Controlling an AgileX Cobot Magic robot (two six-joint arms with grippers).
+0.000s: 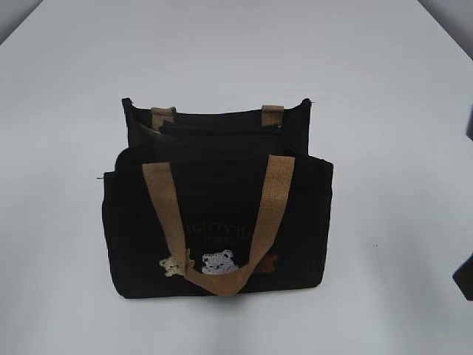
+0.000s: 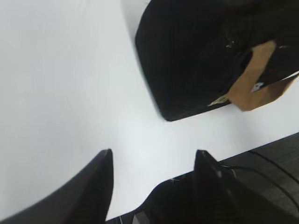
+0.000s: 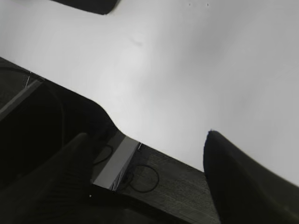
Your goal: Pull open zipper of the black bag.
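The black bag [image 1: 222, 222] sits mid-table as both empty grippers, left [image 2: 154, 163] and right [image 3: 145, 144], hang spread well apart from it; the soft top risks collapsing under a one-sided tug.

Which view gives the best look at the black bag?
The exterior view: the whole black bag shows, with its tan handles and embroidered bears. The left wrist view catches only one corner of it with a bit of handle; the right wrist view shows just a dark sliver at the top edge.
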